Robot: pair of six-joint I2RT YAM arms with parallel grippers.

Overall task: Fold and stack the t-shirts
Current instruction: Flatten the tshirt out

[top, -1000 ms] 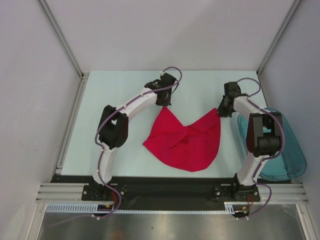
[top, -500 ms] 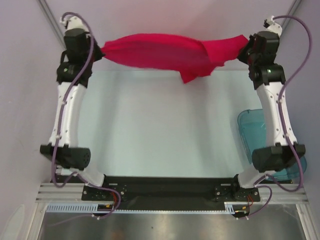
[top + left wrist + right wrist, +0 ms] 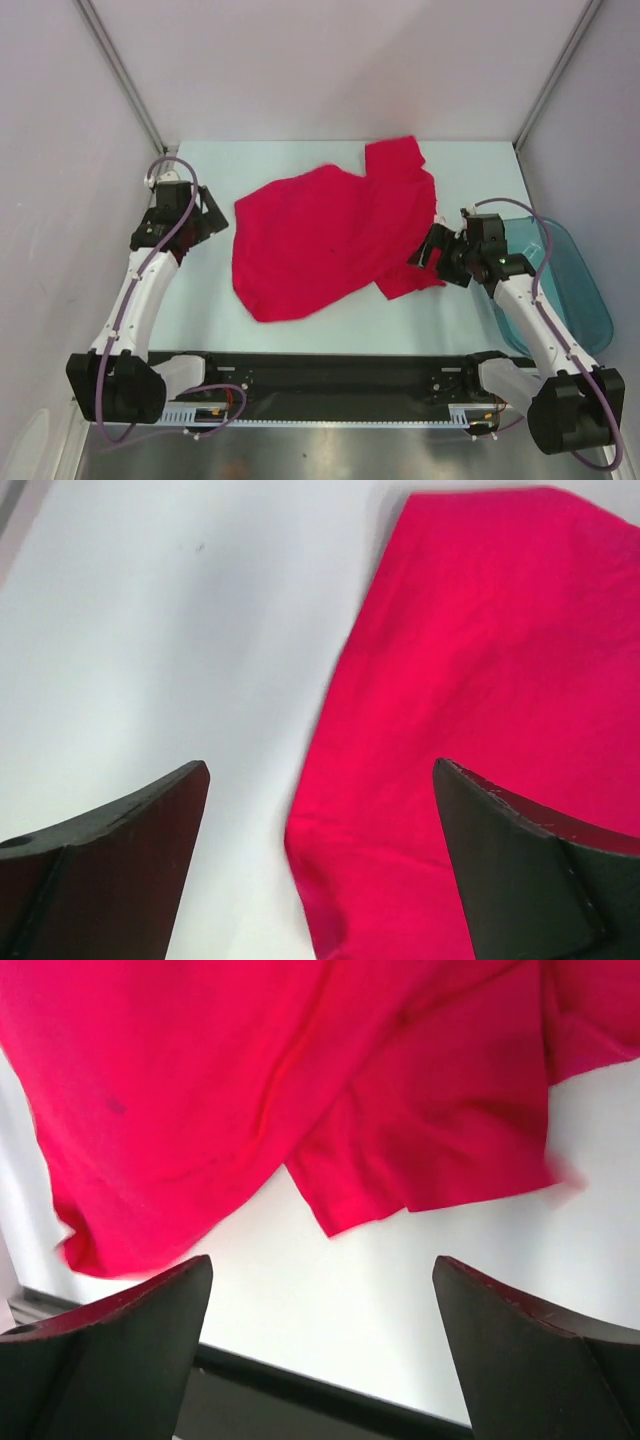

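a: what is the room looking like?

b: a pale, mint-tinted table (image 3: 260,160) is taking up the floor of the cell. plain pale walls are closing it in, the back wall (image 3: 340,60) and one on each side. a metal frame post (image 3: 120,70) is slanting up from the far left corner, with a twin at the far right. a black strip (image 3: 340,365) is running along the near edge, where both arms are bolted.

a: any containers?

b: a translucent teal bin (image 3: 580,290) is sitting at the right edge of the table. the right arm (image 3: 530,310) is crossing over its left side, so i cannot tell what is lying in that part.

a: and the cloth?

b: the red t-shirt (image 3: 320,240) is lying spread but rumpled across the middle of the table, apart from the bin. one sleeve is reaching toward the far edge, and a creased flap is sticking out at its right side.

a: how are the jaws standing?

b: the left gripper (image 3: 212,215) is hovering just beside the shirt's left edge, jaws spread wide and gripping nothing. the right gripper (image 3: 428,252) is hanging just beside that right flap, jaws also gaping. its wrist view is showing bare table between the fingers, with the shirt lying beyond them.
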